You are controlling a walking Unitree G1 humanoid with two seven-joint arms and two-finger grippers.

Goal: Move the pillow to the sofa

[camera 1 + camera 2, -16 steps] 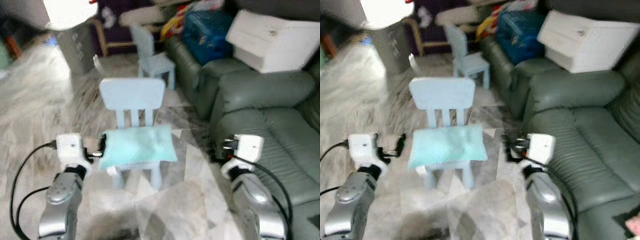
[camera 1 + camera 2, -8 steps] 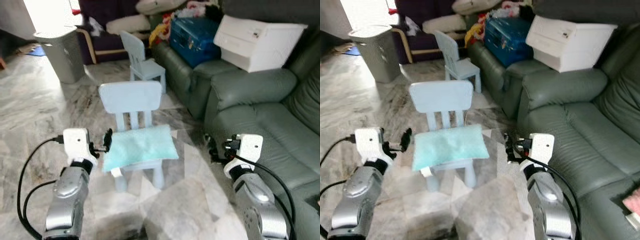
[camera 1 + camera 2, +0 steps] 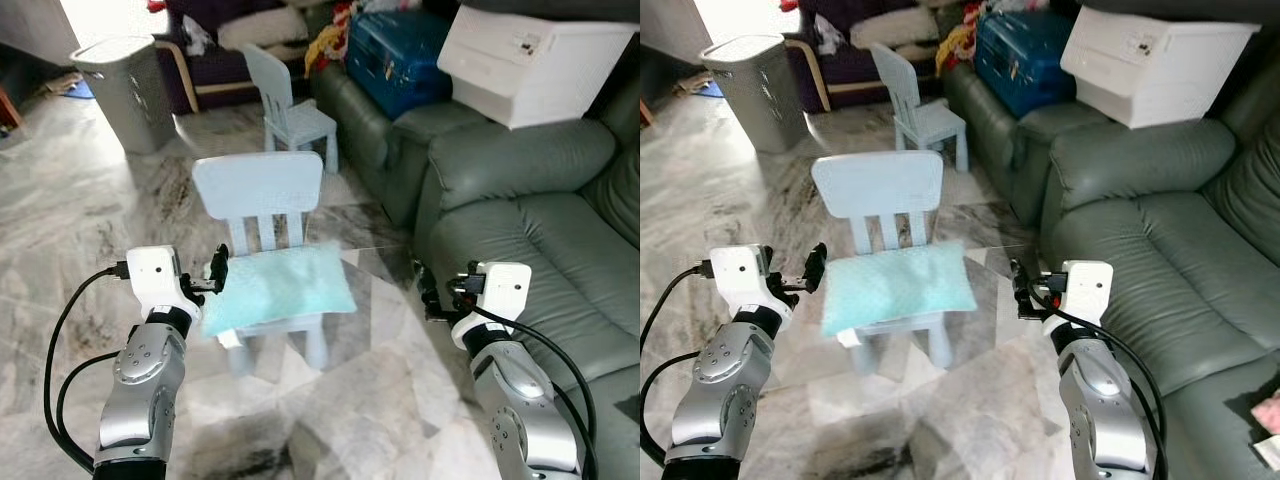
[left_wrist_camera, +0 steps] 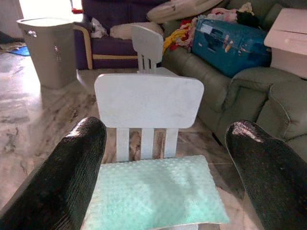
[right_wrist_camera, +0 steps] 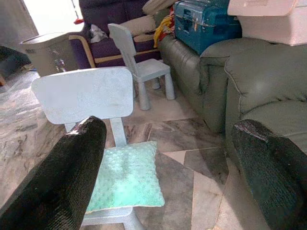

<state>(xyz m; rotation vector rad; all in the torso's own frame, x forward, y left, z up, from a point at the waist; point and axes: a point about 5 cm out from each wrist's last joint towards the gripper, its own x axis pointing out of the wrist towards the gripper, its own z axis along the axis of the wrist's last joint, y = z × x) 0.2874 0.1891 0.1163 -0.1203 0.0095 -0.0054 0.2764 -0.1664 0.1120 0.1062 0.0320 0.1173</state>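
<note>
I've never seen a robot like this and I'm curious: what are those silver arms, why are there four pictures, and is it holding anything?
The silver arms belong to a walking robot. Each ends in a gripper with two long black fingers. Two pictures come from cameras in its head, looking down in front of it like two eyes. The other two come from a small camera on each wrist, so the big black shapes at their edges are the gripper's own fingers seen close up.

In front of it stands a small pale blue plastic chair, and on the seat lies a soft mint-green pillow. The left gripper is still short of the pillow and above it; the right gripper hangs over the floor, off to the pillow's right side. Both are open and hold nothing yet. The grey-green leather sofa, where the pillow should go, is on the robot's right.
</note>
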